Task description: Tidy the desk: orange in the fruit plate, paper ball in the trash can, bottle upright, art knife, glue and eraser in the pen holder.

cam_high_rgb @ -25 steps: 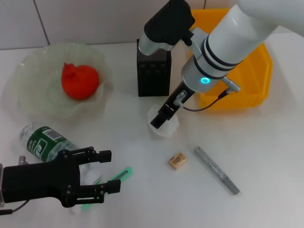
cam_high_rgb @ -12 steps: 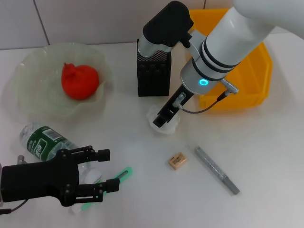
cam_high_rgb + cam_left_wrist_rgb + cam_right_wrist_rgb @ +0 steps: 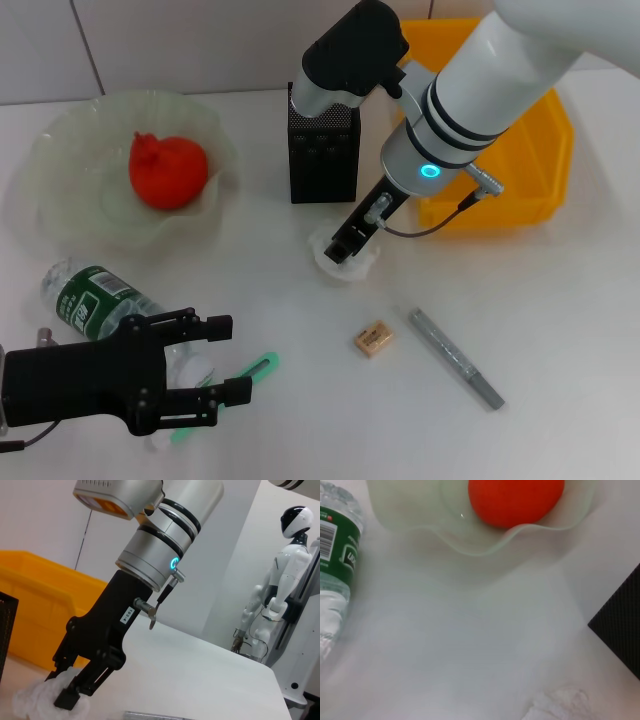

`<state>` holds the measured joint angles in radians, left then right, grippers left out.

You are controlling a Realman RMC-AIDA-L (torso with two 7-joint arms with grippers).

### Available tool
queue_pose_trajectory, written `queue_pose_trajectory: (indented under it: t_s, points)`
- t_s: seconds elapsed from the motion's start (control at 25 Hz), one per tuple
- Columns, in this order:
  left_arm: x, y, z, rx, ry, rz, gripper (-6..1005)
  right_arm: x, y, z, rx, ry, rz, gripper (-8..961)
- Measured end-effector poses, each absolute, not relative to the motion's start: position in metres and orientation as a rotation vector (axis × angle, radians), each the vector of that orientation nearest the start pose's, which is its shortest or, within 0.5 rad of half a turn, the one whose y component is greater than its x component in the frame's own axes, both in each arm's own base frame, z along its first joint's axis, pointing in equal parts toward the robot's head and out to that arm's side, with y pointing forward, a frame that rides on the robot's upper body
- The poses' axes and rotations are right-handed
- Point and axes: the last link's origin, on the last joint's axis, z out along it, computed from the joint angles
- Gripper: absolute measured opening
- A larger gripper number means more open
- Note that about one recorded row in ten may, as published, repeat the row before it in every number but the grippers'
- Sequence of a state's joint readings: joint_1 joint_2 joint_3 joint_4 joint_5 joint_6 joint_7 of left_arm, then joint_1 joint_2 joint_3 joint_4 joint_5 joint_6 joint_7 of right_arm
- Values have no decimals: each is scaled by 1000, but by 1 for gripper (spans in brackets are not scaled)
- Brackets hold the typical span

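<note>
Head view: right pincer (image 3: 343, 249) has been lowered onto paper ball (image 3: 345, 262); jaws are closing around it.

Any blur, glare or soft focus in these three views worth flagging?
Head view: sharp, evenly lit, faint shadows beside the pen holder. Left wrist view: right gripper on the paper ball crisp, background robot softer. Right wrist view: softly focused throughout; orange and bottle blurred.

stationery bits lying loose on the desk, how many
3: eraser and grey glue side by side, green art knife under the left gripper. More may be hidden.
</note>
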<state>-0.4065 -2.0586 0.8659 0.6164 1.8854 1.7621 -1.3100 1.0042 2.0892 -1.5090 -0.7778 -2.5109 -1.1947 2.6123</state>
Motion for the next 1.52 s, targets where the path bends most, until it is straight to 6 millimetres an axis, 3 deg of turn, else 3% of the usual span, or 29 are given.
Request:
queue_pose_trajectory:
  t_s: [0.2, 0.4, 0.64, 0.84, 1.0, 1.16, 1.32, 1.52]
  points:
    - [-269, 269, -12, -2925, -607, -871, 779, 123, 408, -72, -2647, 805, -478, 353]
    - [-270, 268, -11, -2921, -609, -871, 779, 110, 403, -52, -2666, 805, -425, 350]
    - [-270, 268, -11, -2920, -609, -871, 778, 84, 396, 0, -2665, 798, -263, 349]
    - [-269, 269, -11, -2922, -601, -873, 778, 79, 396, 49, -2578, 810, -113, 359]
    - [-268, 270, -10, -2921, -598, -876, 777, 91, 397, 92, -2445, 854, -38, 367]
    - [-268, 270, -10, -2918, -597, -881, 777, 113, 399, 119, -2310, 905, -20, 375]
    - [-267, 270, -10, -2920, -595, -882, 776, 137, 405, 127, -2242, 952, 3, 384]
    - [-268, 269, -10, -2920, -596, -882, 776, 159, 414, 119, -2198, 1002, -9, 394]
